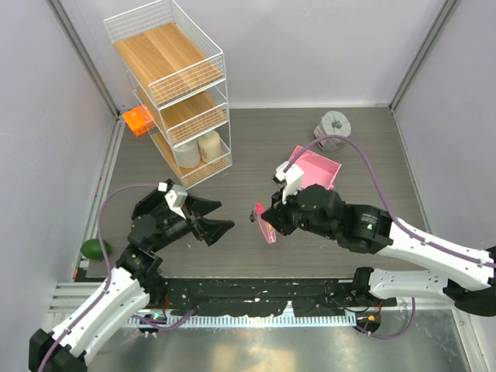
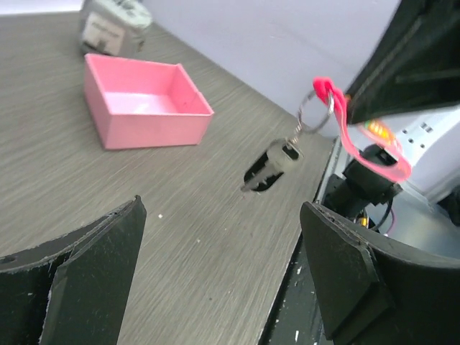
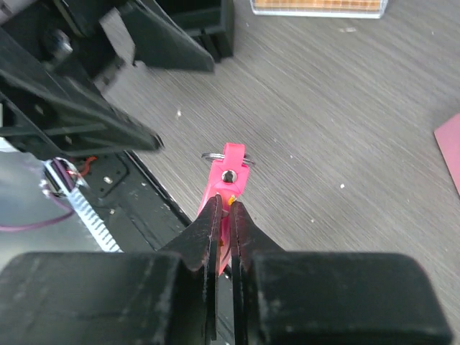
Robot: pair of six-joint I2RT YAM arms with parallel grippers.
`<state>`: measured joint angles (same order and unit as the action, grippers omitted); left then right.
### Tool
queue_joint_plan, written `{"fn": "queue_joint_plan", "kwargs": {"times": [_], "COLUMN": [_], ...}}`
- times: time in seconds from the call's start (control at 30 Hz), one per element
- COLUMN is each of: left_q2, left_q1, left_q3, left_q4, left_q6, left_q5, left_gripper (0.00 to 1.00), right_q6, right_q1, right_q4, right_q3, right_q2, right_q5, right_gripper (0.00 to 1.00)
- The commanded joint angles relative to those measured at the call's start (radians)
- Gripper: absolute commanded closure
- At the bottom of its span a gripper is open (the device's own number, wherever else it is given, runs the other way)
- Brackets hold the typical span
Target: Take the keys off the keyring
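The keyring (image 2: 363, 142), a narrow pink-red strip with a wire ring at its top, hangs above the table. My right gripper (image 3: 225, 205) is shut on the strip (image 3: 228, 178). From the wire ring dangles the black-headed key (image 2: 270, 168), clear of the tabletop. In the top view the strip (image 1: 268, 230) and the key (image 1: 253, 217) sit between the two arms. My left gripper (image 1: 219, 218) stands open a short way left of the key, nothing between its fingers (image 2: 85, 277). The key itself is hidden in the right wrist view.
A square pink tray (image 1: 325, 166) lies behind the right arm. A wire rack with wooden shelves (image 1: 174, 85) stands at the back left, an orange box (image 1: 137, 120) beside it. A grey roll (image 1: 333, 128) sits at the back right, a green object (image 1: 95, 248) at the left edge.
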<state>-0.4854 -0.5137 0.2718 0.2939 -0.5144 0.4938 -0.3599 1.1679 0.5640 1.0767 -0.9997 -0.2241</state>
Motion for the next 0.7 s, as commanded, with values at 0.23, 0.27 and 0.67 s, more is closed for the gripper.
{"fn": "queue_joint_plan", "kwargs": {"times": [0.23,0.27,0.67], "left_q2": [-0.144,-0.147,-0.32], "left_q1": [-0.262,-0.276,-0.457], "left_q3": [-0.013,-0.013,0.056], "left_q4": [0.436,0.436,0.436], "left_q6": [0.399,0.431,0.698], "left_q5": [0.008,-0.007,-0.216], "left_gripper": [0.0,0.0,0.03], "right_q6": [0.013,0.012,-0.014], "right_q1": [-0.042,-0.043,-0.047], "right_q4": [0.066,0.068,0.043], "right_q3": [0.143,0.144,0.144], "right_q2": [0.01,0.007,-0.002], "right_q5": [0.137,0.143,0.201], "right_gripper": [0.94,0.93,0.93]}}
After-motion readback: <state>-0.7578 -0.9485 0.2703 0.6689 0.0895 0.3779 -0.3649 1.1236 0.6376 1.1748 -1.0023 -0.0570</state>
